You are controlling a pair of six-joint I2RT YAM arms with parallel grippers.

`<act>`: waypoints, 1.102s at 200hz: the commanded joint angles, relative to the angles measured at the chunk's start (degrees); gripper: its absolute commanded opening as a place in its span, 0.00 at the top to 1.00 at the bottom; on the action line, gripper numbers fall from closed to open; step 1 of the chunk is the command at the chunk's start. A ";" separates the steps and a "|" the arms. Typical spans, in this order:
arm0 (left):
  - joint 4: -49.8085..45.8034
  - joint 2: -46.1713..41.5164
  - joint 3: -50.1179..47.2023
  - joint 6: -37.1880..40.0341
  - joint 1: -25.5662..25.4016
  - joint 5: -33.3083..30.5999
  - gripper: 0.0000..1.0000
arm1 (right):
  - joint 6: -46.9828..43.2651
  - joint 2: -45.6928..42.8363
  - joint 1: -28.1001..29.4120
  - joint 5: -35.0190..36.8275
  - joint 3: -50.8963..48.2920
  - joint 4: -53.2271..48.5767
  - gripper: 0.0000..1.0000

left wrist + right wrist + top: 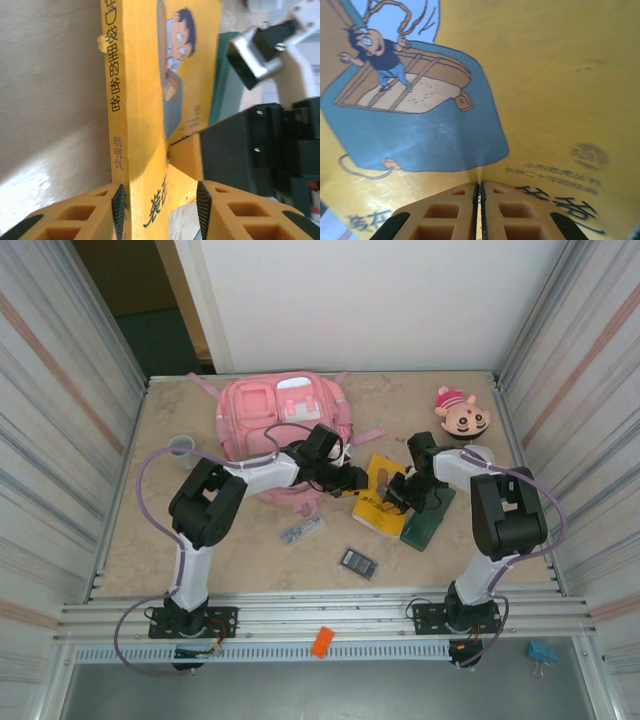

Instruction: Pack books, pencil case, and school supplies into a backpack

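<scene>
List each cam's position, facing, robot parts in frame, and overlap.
Top external: above and behind the bases, looking down at the table; both arms, left gripper and right gripper on the yellow book near the backpack.
Left wrist: looks along own fingers flanking the book's spine, toward the right gripper.
Right wrist: close on the book's cover, own fingers nearly shut against it.
Shared: all three see the book.

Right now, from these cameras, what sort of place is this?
Probably a lab robot test cell, not a classroom: a tabletop boxed in by ribbed metal panels, a left arm and right arm bolted to an aluminium rail, and a pink backpack laid out.
</scene>
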 commanded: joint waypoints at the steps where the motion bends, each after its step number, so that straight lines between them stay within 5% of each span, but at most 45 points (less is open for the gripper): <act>1: -7.72 -3.08 0.97 3.16 -1.60 -1.94 0.62 | 1.43 2.95 2.45 -1.57 1.31 6.05 0.84; 55: -13.27 -2.35 3.31 6.06 -1.01 -9.05 0.60 | -1.71 -4.11 -1.36 6.04 2.85 -4.29 0.46; 98: -12.93 -3.93 3.25 5.63 -0.87 -11.36 0.55 | -5.45 -5.02 -5.33 7.94 1.57 -7.37 0.40; 171: -13.05 -2.83 3.64 4.00 -0.84 -12.28 0.54 | -6.81 3.35 -5.35 6.99 3.61 -4.61 0.45; 220: -15.80 0.68 6.51 3.71 -0.90 -12.28 0.54 | -8.66 7.94 -5.08 10.20 4.73 -6.57 0.75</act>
